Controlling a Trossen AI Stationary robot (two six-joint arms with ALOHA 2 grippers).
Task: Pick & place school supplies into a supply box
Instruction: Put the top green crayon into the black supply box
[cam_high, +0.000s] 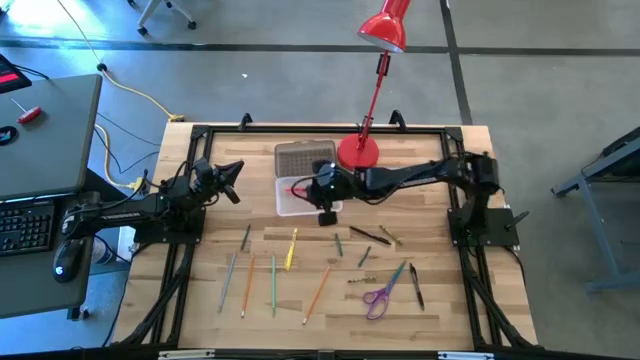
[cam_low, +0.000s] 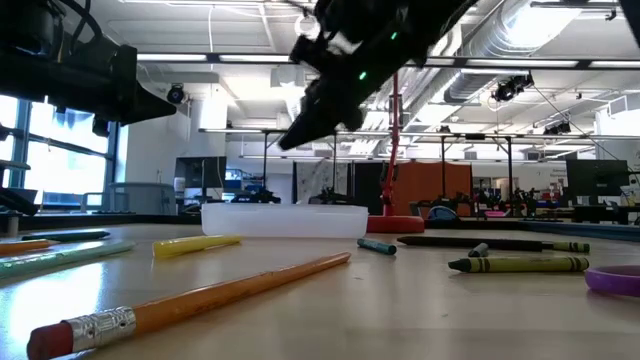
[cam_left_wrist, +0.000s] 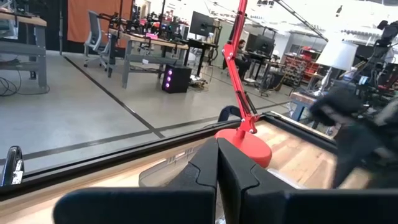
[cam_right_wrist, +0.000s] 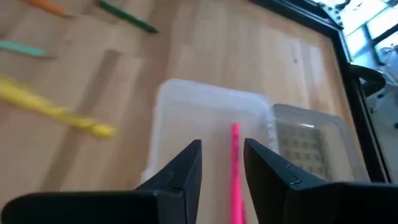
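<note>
Marker (cam_right_wrist: 236, 171) lay in the box (cam_right_wrist: 186, 118), below the right gripper (cam_right_wrist: 222, 163) (jaws spread, empty); left gripper (cam_left_wrist: 217, 163) pressed together.

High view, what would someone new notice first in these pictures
The red lamp stands at the table's far edge, its base beside the clear supply box with the lid open. The right tool, fingers apart, hovers over the box, where a pink-red marker lies. Pencils, crayons and purple scissors are scattered across the near half.
</note>
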